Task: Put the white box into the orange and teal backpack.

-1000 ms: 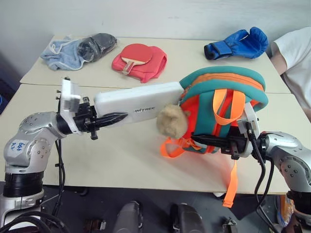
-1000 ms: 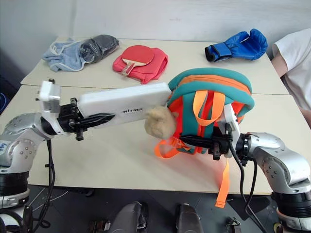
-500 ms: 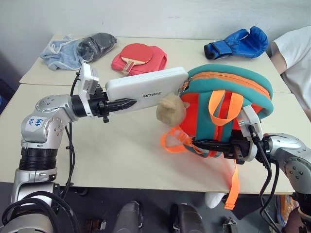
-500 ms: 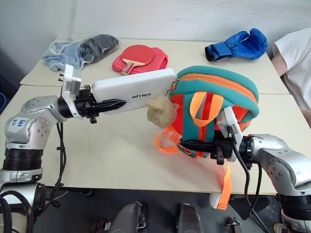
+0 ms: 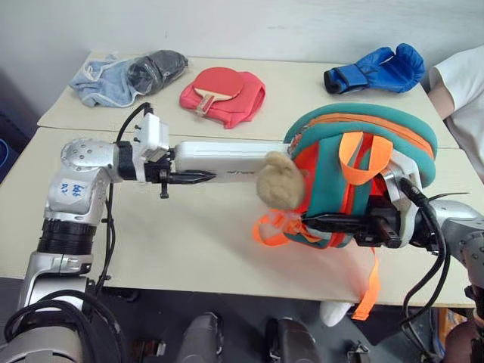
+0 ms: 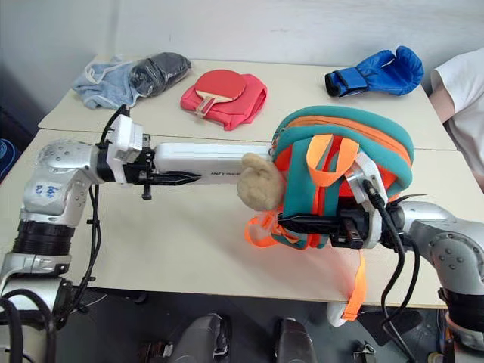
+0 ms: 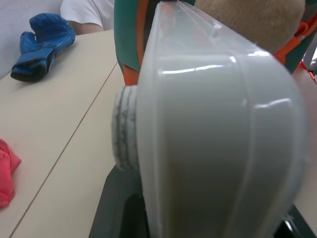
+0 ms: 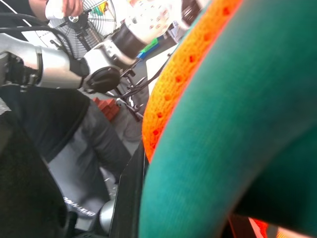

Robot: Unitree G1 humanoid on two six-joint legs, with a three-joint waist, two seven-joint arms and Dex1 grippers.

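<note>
Head views: insertion step. Left tool [image 5: 189,178] clamped on white box [image 5: 227,159], far end at the backpack [image 6: 344,178] mouth, 9 o'clock side. Right tool [image 6: 291,224] closed on backpack's strap, holding it up off the worktop [image 5: 189,234]. Left wrist: box end meets teal rim. Right wrist: teal/orange fabric close up. Next, my read: push box straight in, keep mouth open.

Place: a robot test lab is showing.
Evidence: two plain tables [image 5: 227,249] are butting under a bare wall [image 5: 249,26]; a fan [image 8: 91,20] is standing near another robot arm [image 8: 54,67].
</note>
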